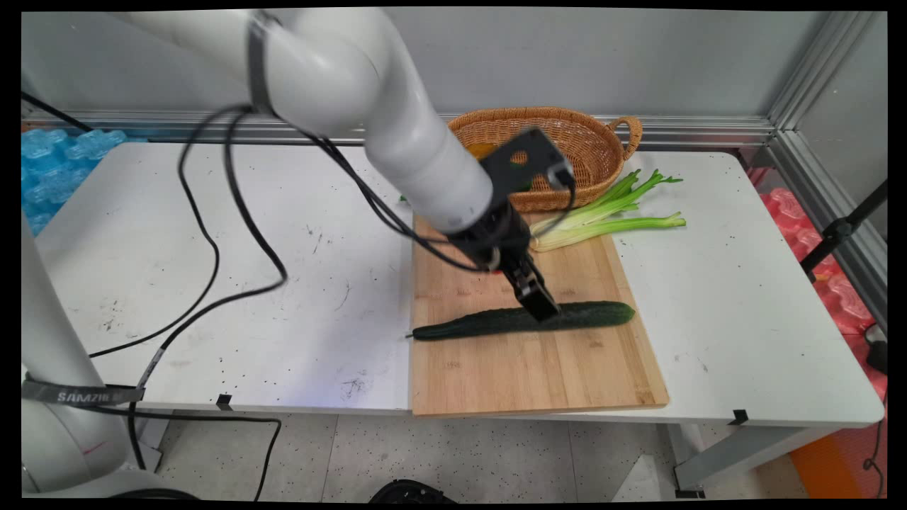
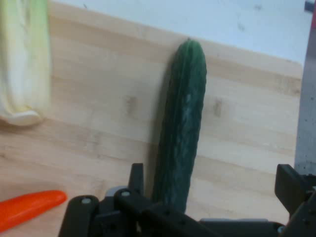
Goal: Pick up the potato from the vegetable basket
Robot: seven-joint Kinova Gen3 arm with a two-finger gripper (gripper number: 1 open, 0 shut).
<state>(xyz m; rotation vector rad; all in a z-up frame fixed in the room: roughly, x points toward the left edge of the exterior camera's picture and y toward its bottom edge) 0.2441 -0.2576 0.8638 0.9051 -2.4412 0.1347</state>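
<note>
Cucumber point(image 1: 521, 320) lies flat on the board point(image 1: 531, 368), its long axis running left to right across the main view, stalk end at the board's left edge and blunt end toward the right edge. In the hand view it runs up the picture, blunt end at the top. The gripper point(image 1: 540, 306) is well above the cucumber's middle with its jaws apart, one finger point(image 2: 137, 180) on one side of the cucumber and the other point(image 2: 291, 190) well off on the opposite side; neither touches it. Celery point(image 1: 609, 216) lies across the board's far right corner, beside the basket point(image 1: 560, 152). An orange carrot point(image 2: 29, 206) shows in the hand view, cut off by the edge; in the main view the arm hides almost all of it.
</note>
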